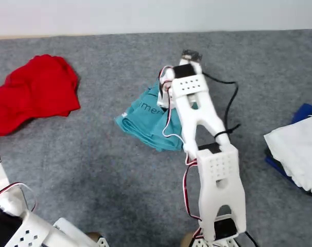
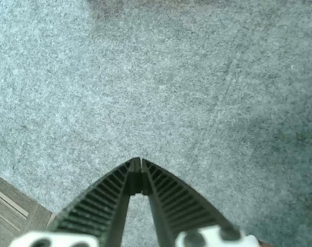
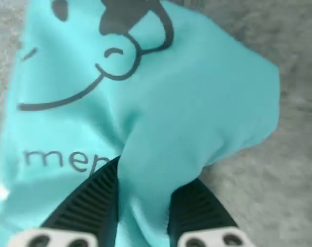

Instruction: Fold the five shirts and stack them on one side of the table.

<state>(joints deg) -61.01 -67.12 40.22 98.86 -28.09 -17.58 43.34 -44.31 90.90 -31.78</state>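
Pinching soft, crumpled teal shirt

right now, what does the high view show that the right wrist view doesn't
High view adds: a red shirt at the picture's left, a white shirt lying on a blue shirt at the right edge, and the right arm stretched out over the middle.
Right wrist view adds: the right end effector clamped on a fold of the teal shirt, and a smiling face drawing on it.
Both: the teal shirt, bunched up, on the grey table.
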